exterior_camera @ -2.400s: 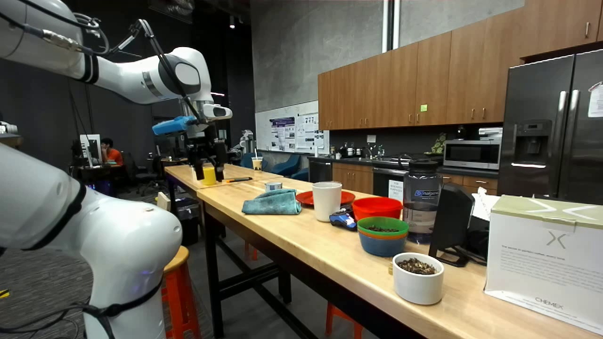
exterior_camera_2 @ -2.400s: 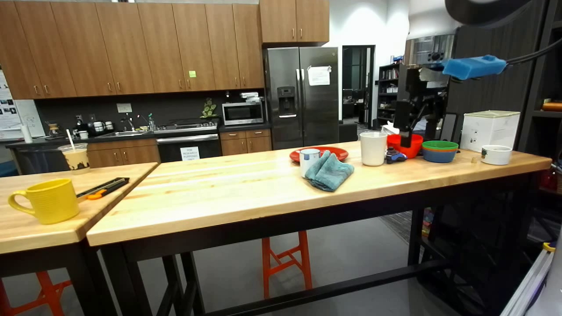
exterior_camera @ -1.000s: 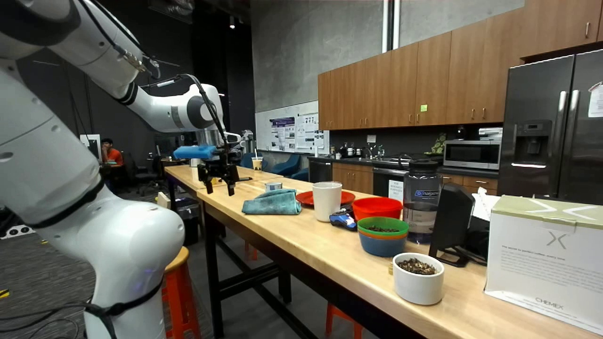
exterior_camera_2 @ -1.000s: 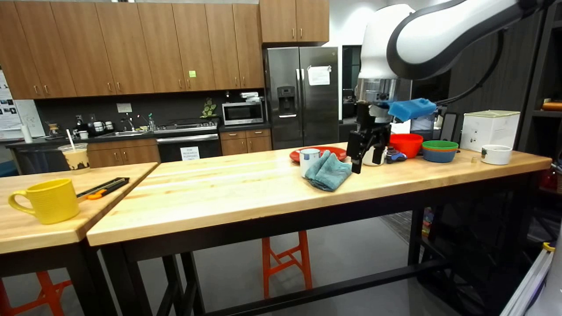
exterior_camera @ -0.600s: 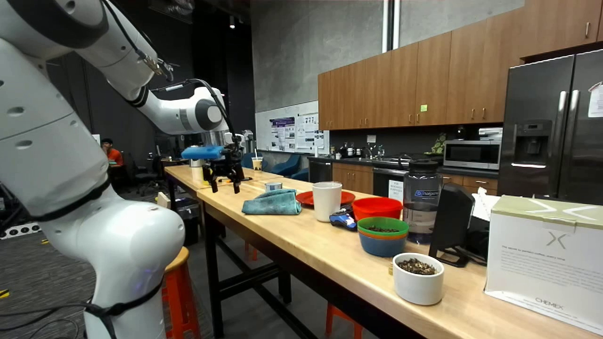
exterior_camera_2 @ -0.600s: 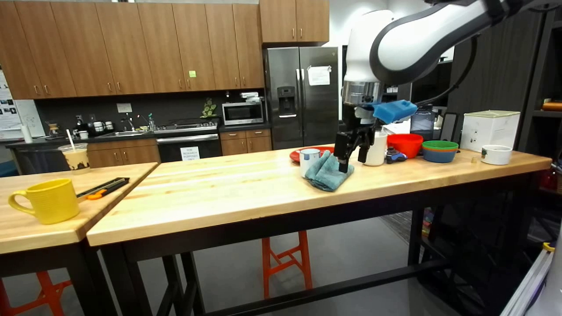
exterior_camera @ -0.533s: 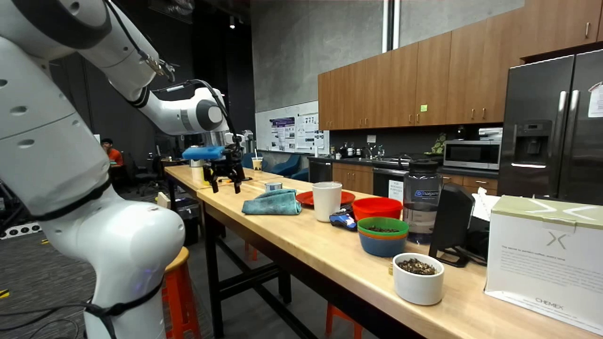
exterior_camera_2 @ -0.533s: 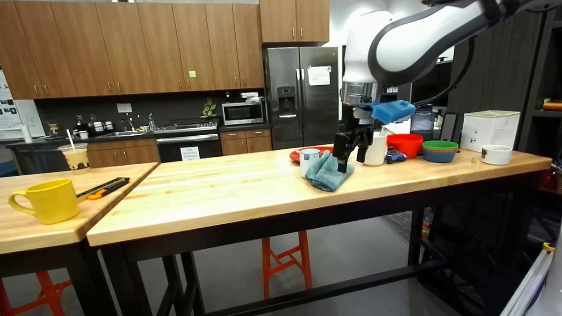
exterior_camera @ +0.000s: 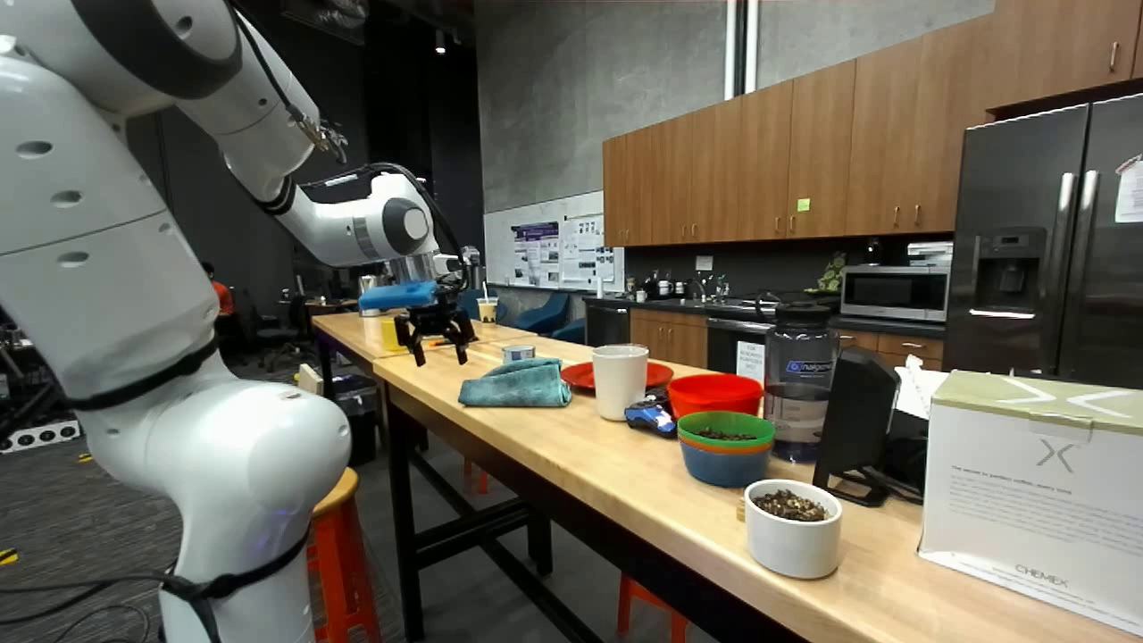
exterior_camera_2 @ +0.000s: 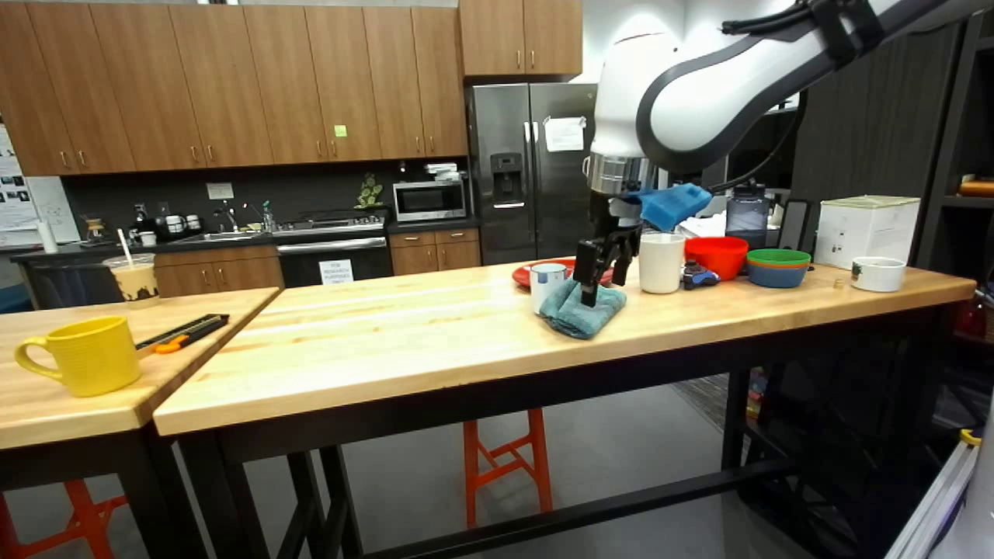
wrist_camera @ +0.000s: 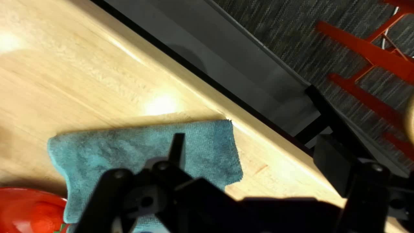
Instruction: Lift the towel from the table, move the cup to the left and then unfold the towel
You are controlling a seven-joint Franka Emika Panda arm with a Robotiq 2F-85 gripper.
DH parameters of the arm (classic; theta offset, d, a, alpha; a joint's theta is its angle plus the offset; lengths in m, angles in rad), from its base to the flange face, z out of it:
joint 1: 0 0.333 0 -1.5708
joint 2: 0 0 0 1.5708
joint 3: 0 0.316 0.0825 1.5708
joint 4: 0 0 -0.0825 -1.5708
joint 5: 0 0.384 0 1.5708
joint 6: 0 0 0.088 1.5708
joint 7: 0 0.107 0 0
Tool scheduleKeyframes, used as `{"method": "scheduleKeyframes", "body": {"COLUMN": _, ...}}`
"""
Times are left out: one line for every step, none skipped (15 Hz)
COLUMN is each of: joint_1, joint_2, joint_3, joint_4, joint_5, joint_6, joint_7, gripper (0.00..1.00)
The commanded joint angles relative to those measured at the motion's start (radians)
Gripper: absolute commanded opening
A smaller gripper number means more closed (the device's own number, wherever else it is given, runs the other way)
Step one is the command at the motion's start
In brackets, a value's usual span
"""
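Observation:
The folded teal towel (exterior_camera: 515,386) lies on the wooden table (exterior_camera_2: 349,334); it shows in both exterior views. In the wrist view the towel (wrist_camera: 136,145) reaches the table's front edge with one corner. My gripper (exterior_camera_2: 604,289) is open, fingers pointing down, with nothing held. From the wrist, one finger (wrist_camera: 178,145) of my gripper (wrist_camera: 252,152) overlaps the towel, and the opposite finger stands over the table's edge; no contact shows. A small white cup with blue patches (exterior_camera_2: 547,281) stands right behind the towel. Which cup the task means, I cannot tell.
Behind the towel are a red plate (exterior_camera: 580,375) and a tall white cup (exterior_camera: 620,384). Further along stand a red bowl (exterior_camera: 714,393), stacked bowls (exterior_camera: 725,460), a bottle (exterior_camera: 801,402) and a box (exterior_camera: 1027,500). A yellow mug (exterior_camera_2: 93,357) sits on the adjoining table.
In an exterior view, my open gripper has swung left and down, from in front of the bowls to the towel. Towel and cups have stayed put.

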Motion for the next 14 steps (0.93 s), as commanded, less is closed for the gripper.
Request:
{"method": "scheduleKeyframes", "body": {"joint_1": 0.018, "joint_2": 0.023, "joint_3": -0.009, "joint_4": 0.003, "joint_5": -0.01, "joint_6": 0.056, "joint_7": -0.018, "gripper": 1.0}}
{"method": "scheduleKeyframes", "body": {"joint_1": 0.022, "joint_2": 0.027, "joint_3": -0.009, "joint_4": 0.0, "joint_5": -0.007, "joint_6": 0.069, "joint_7": -0.023, "gripper": 1.0}}
{"method": "scheduleKeyframes", "body": {"joint_1": 0.026, "joint_2": 0.028, "joint_3": -0.008, "joint_4": -0.004, "joint_5": -0.006, "joint_6": 0.079, "joint_7": -0.026, "gripper": 1.0}}
{"method": "scheduleKeyframes", "body": {"joint_1": 0.029, "joint_2": 0.03, "joint_3": -0.009, "joint_4": -0.006, "joint_5": -0.005, "joint_6": 0.086, "joint_7": -0.029, "gripper": 1.0}}
{"method": "scheduleKeyframes", "body": {"joint_1": 0.032, "joint_2": 0.03, "joint_3": -0.008, "joint_4": -0.009, "joint_5": -0.006, "joint_6": 0.09, "joint_7": -0.03, "gripper": 1.0}}
{"method": "scheduleKeyframes", "body": {"joint_1": 0.034, "joint_2": 0.029, "joint_3": -0.007, "joint_4": -0.012, "joint_5": -0.01, "joint_6": 0.094, "joint_7": -0.03, "gripper": 1.0}}
{"method": "scheduleKeyframes", "body": {"joint_1": 0.037, "joint_2": 0.028, "joint_3": -0.006, "joint_4": -0.016, "joint_5": -0.01, "joint_6": 0.096, "joint_7": -0.031, "gripper": 1.0}}
{"method": "scheduleKeyframes", "body": {"joint_1": 0.036, "joint_2": 0.026, "joint_3": -0.002, "joint_4": -0.021, "joint_5": -0.024, "joint_6": 0.103, "joint_7": -0.03, "gripper": 1.0}}
{"method": "scheduleKeyframes", "body": {"joint_1": 0.035, "joint_2": 0.024, "joint_3": 0.002, "joint_4": -0.027, "joint_5": -0.036, "joint_6": 0.109, "joint_7": -0.029, "gripper": 1.0}}
{"method": "scheduleKeyframes", "body": {"joint_1": 0.034, "joint_2": 0.024, "joint_3": 0.003, "joint_4": -0.029, "joint_5": -0.044, "joint_6": 0.114, "joint_7": -0.029, "gripper": 1.0}}
{"method": "scheduleKeyframes", "body": {"joint_1": 0.033, "joint_2": 0.024, "joint_3": 0.005, "joint_4": -0.033, "joint_5": -0.056, "joint_6": 0.117, "joint_7": -0.028, "gripper": 1.0}}
{"method": "scheduleKeyframes", "body": {"joint_1": 0.033, "joint_2": 0.024, "joint_3": 0.004, "joint_4": -0.036, "joint_5": -0.061, "joint_6": 0.12, "joint_7": -0.029, "gripper": 1.0}}
{"method": "scheduleKeyframes", "body": {"joint_1": 0.039, "joint_2": 0.023, "joint_3": 0.0, "joint_4": -0.039, "joint_5": -0.051, "joint_6": 0.121, "joint_7": -0.034, "gripper": 1.0}}
{"method": "scheduleKeyframes", "body": {"joint_1": 0.037, "joint_2": 0.033, "joint_3": 0.001, "joint_4": -0.022, "joint_5": -0.044, "joint_6": 0.1, "joint_7": -0.018, "gripper": 1.0}}
